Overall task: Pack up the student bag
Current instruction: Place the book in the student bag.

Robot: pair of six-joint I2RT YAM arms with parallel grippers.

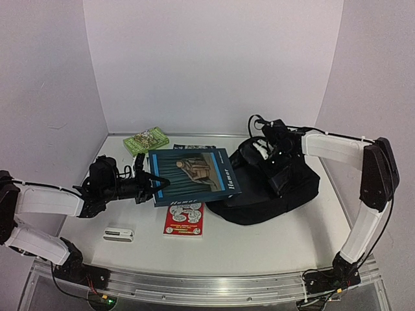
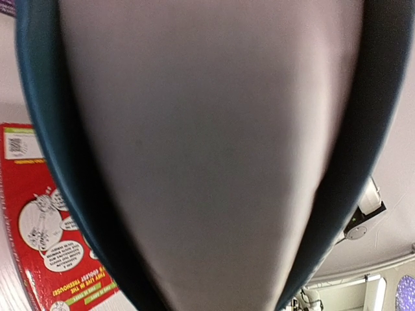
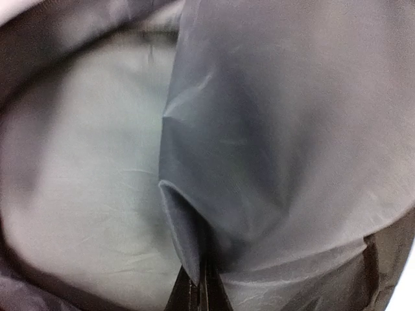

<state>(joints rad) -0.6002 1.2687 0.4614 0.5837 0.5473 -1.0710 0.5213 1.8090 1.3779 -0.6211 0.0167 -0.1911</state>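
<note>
My right gripper [image 3: 202, 293] is pinching a thin fold of lining [image 3: 259, 149] inside the student bag [image 1: 288, 194], which is lying near the tabletop's [image 1: 259, 241] right edge. My left gripper [image 1: 144, 184] is clamping the blue book [image 1: 194, 173] by one edge. I am judging that the slick fold could slip out, collapsing the mouth.

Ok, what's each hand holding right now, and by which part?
The left hand grips the blue book by its left edge; the right hand pinches a fold of grey lining inside the student bag.
</note>
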